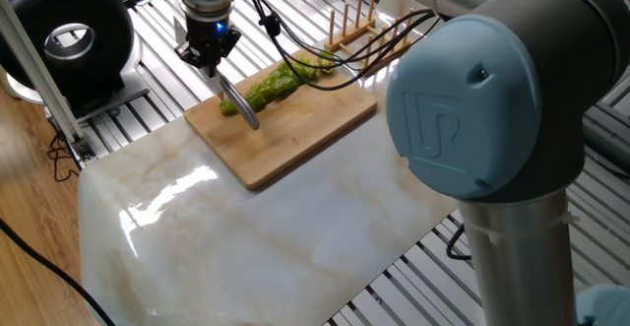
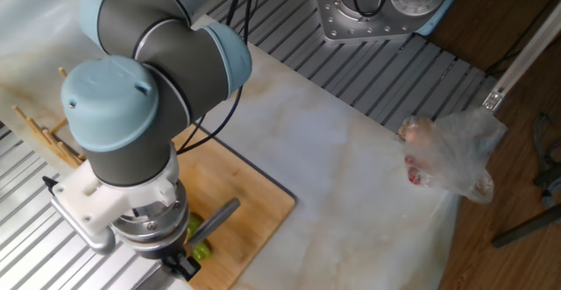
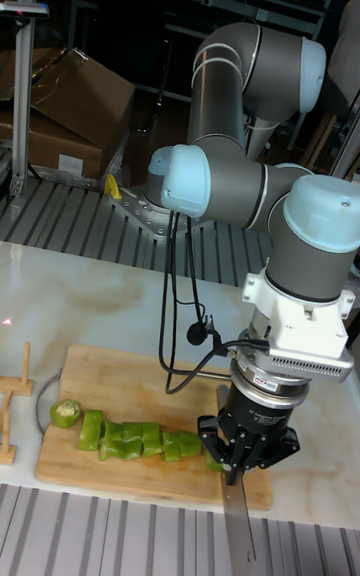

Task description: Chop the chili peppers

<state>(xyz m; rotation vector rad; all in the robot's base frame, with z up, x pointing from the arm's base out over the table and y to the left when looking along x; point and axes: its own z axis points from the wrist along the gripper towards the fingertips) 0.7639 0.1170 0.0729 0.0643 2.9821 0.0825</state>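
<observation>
Arm body: grey tubular links with rounded joint housings. Joint end caps are light blue; the nearest cap in one fixed view bears an embossed logo and a small recessed screw hole. Wrist section: white rectangular block, then a ribbed silver collar with a label band. Gripper [image 3: 238, 471] housing is black with a small blue light. Black cables hang in loops from the wrist alongside the arm. Base flange is bare metal with bolt holes.
</observation>
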